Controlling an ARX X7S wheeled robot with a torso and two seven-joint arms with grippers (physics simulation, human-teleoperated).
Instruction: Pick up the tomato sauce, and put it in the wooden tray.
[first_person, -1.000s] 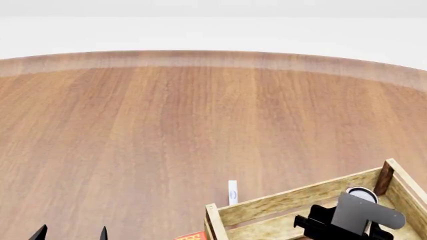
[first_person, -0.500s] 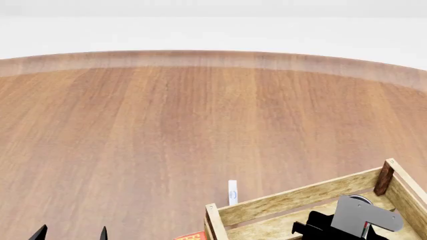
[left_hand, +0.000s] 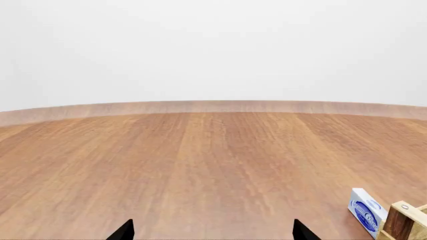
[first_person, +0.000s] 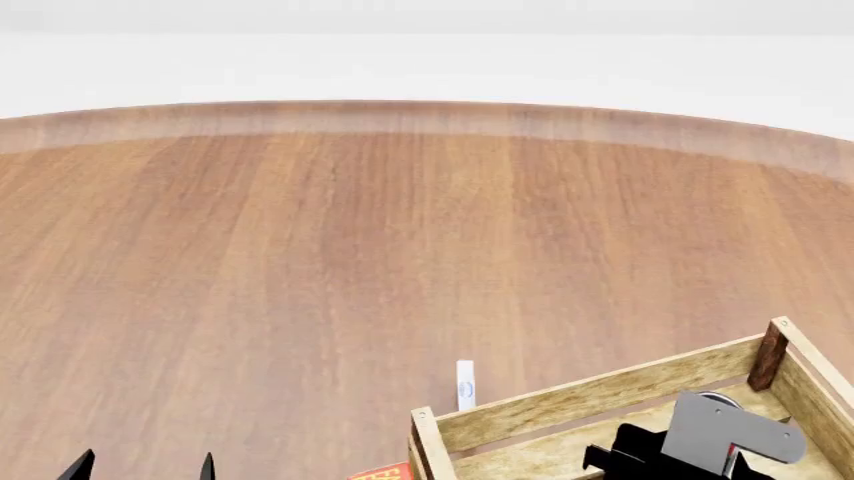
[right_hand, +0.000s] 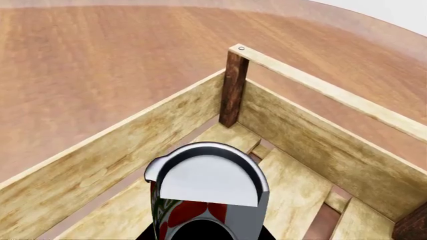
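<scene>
My right gripper (first_person: 727, 462) sits inside the wooden tray (first_person: 601, 400), at about 5 o'clock in the head view, near the tray's far right corner post. In that view my arm's grey bracket covers most of what lies between the fingers; only a sliver of the white can top shows behind the bracket.

In the right wrist view, the tomato sauce (right_hand: 203, 192) stands upright inside the wooden tray (right_hand: 313, 145), close to the dark corner post, with its plain white top facing the camera and its red and green label visible below. The can is directly at my right gripper, whose dark body fills the picture's lower edge beneath the label. Only the tips of the fingers show, one on either side of the can, so I cannot tell whether they are pinching the can or spread around it. I also cannot tell whether the can rests on the slats.

My left gripper (first_person: 144, 468) is at 7 o'clock in the head view, over the table (first_person: 334, 260). Its two black fingertips (left_hand: 123, 231) are spread well apart with nothing between them.

A white and blue carton (left_hand: 367, 216) stands on the table just beside the tray's far left corner post.
</scene>
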